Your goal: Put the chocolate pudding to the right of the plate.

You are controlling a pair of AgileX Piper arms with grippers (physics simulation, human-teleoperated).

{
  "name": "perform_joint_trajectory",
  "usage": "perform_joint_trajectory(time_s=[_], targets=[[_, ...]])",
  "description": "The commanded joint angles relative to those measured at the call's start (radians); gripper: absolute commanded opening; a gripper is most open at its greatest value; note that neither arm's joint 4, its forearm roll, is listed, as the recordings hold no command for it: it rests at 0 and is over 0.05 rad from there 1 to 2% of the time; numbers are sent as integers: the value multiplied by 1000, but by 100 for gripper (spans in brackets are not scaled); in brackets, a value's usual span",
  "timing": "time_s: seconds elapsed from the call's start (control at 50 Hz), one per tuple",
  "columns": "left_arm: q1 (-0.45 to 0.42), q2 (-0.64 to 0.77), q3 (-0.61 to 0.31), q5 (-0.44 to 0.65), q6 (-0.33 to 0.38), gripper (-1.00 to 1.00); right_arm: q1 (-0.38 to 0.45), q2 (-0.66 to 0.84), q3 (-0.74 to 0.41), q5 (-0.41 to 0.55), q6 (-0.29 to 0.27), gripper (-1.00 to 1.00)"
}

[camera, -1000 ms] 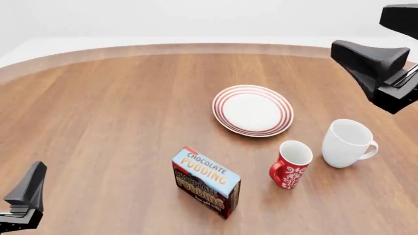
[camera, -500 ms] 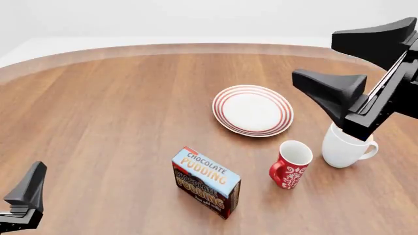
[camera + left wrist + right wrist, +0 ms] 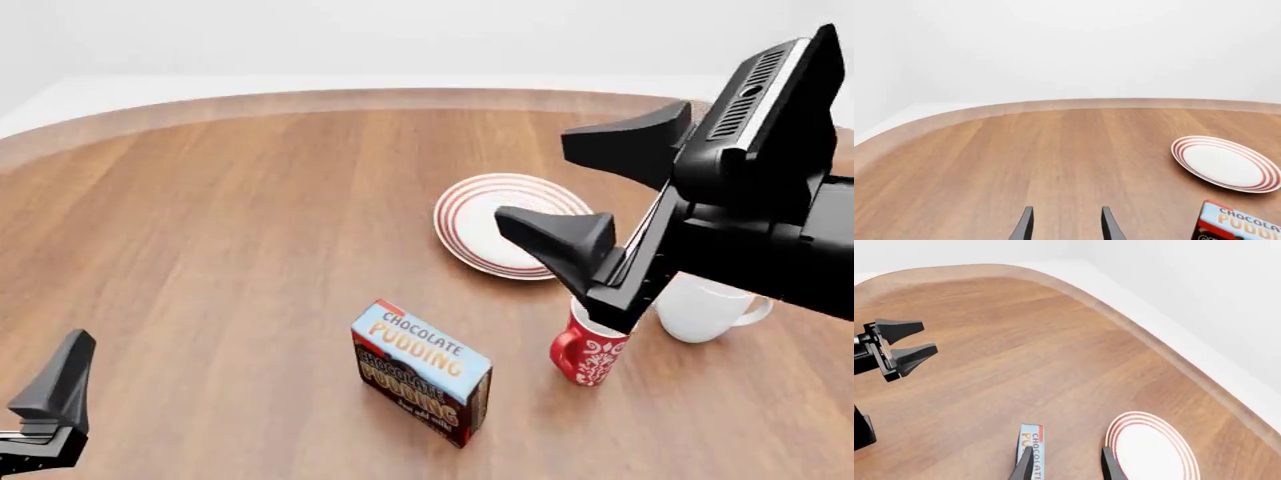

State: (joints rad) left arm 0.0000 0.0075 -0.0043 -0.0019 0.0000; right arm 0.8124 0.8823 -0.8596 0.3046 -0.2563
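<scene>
The chocolate pudding (image 3: 420, 368) stands upright on the table, in front of and left of the plate (image 3: 461, 215). The plate is white with red rings. My right gripper (image 3: 537, 185) is open and empty. It hovers above the plate's near right side and covers part of it. In the right wrist view the pudding (image 3: 1031, 437) and the plate (image 3: 1121, 425) lie beyond the open fingers. My left gripper (image 3: 60, 390) is at the near left corner, open in the right wrist view (image 3: 927, 338). The left wrist view shows the plate (image 3: 1187, 150) and the pudding (image 3: 1241, 225).
A red patterned mug (image 3: 587, 355) stands right of the pudding, partly behind my right gripper. A white mug (image 3: 701, 305) stands right of it, partly hidden by the right arm. Both are in front of and right of the plate.
My right arm has swung in from the far right toward the left, and now hangs over the plate and mugs. The left arm, pudding, plate and mugs have not moved.
</scene>
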Motion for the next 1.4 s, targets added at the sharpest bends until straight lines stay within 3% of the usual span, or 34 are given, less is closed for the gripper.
perform_joint_trajectory(time_s=[0.02, 0.44, 0.5, 0.54, 0.6, 0.84, 0.88, 1.3, 1.4], targets=[[0, 0, 0, 0, 0, 100, 38, 44, 26, -34, 20, 100], [0, 0, 0, 0, 0, 100, 70, 131, 55, -100, 55, 100], [0, 0, 0, 0, 0, 100, 66, 148, 67, -119, 70, 100], [0, 0, 0, 0, 0, 100, 96, 164, 62, -121, 126, 100], [0, 0, 0, 0, 0, 100, 85, 160, 71, -127, 109, 100], [0, 0, 0, 0, 0, 100, 102, 151, 103, -131, 133, 100], [0, 0, 0, 0, 0, 100, 124, 151, 94, -126, 182, 100], [0, 0, 0, 0, 0, 100, 108, 162, 145, -161, 201, 100], [0, 0, 0, 0, 0, 100, 74, 201, 189, -214, 203, 100]])
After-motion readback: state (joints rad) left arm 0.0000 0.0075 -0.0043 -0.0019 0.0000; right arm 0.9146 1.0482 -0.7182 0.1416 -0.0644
